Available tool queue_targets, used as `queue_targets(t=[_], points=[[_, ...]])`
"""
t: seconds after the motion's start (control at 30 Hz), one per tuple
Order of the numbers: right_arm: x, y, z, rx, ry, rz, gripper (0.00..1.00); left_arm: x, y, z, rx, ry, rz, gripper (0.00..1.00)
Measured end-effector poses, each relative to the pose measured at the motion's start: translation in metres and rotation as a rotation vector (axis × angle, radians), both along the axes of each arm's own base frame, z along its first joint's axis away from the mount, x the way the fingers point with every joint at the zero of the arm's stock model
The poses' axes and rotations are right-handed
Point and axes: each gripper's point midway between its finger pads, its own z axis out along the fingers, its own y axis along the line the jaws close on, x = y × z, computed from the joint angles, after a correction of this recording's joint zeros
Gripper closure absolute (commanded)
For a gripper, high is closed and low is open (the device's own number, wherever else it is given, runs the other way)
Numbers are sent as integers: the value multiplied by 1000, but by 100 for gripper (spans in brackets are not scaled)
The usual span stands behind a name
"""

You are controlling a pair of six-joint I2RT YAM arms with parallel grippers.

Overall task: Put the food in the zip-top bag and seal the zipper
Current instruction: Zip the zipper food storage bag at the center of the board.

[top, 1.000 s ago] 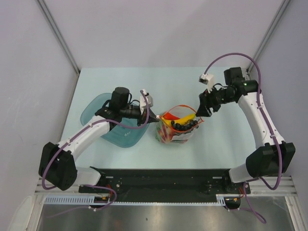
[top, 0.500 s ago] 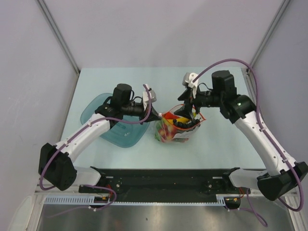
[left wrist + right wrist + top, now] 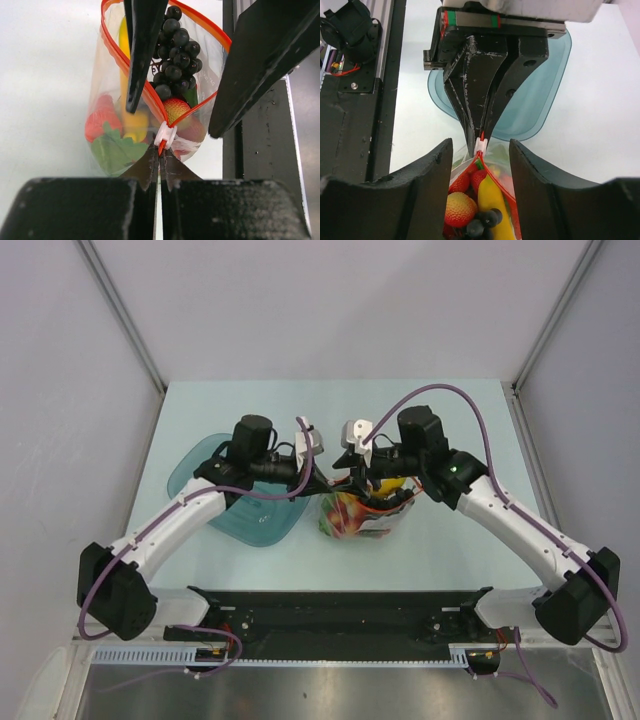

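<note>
**Item: zip-top bag [image 3: 365, 515].** It stands on the worktop [image 3: 450, 420] between the two arms, just right of the teal bowl [image 3: 205, 465]. The mouth is open in a wide loop.

**Contents.** The food is inside the bag: dark grape bunch [image 3: 175, 50], yellow banana [image 3: 495, 200], a red berry [image 3: 175, 107], and further red and green pieces low in the pouch. No food shows on the worktop or in the bowl.

**Zipper [image 3: 120, 57].** The red-orange strip is parted along nearly its whole length. Its white slider [image 3: 165, 135] sits at the end nearest the left arm.

**Left gripper [image 3: 160, 159].** Fingers are together, clamped on the corner of the bag just behind the slider, and hold that end up.

**Right gripper [image 3: 352, 480].** Fingers are apart and grip nothing. They straddle the mouth of the bag close to the slider. Whether one finger reaches inside the loop cannot be told.

**Step in hand (judged).** Loading looks complete and sealing has not yet begun. The right arm is lined up to take the slider.

**Next move calls for (judged).**
- The right fingers need to centre on the small slider and close on it alone, not on the loose film or the strip.
- They then draw it along the zipper, away from the left fingers.
- The left hold has to stay firm so the strip remains taut.
- The grapes ride high near the mouth and may need clearing.
</note>
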Motion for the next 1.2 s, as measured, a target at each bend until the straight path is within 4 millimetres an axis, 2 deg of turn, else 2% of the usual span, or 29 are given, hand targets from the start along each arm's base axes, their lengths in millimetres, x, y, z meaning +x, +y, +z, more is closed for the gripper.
queue_targets(t=[0.2, 0.3, 0.37, 0.5, 0.6, 0.77, 1.0, 1.2], points=[[-2, 6, -18, -34, -9, 29, 56, -1, 1, 2, 0, -22, -7, 100], [-2, 7, -27, -51, -2, 32, 66, -2, 2, 3, 1, -27, -8, 100], [-2, 8, -28, -54, -4, 33, 71, -2, 2, 3, 2, -32, -10, 100], [0, 9, -27, -50, -16, 32, 72, -3, 3, 2, 5, -34, -13, 100], [0, 10, -26, -48, -20, 33, 78, -3, 3, 2, 6, -35, -14, 100], [0, 10, -27, -53, -24, 33, 100, -3, 3, 2, 7, -40, -16, 100], [3, 5, -29, -74, -58, 25, 100, -2, 4, 3, 2, -18, -3, 100], [8, -10, -30, -112, -59, 1, 100, 4, 6, 11, -30, -10, 20, 100]])
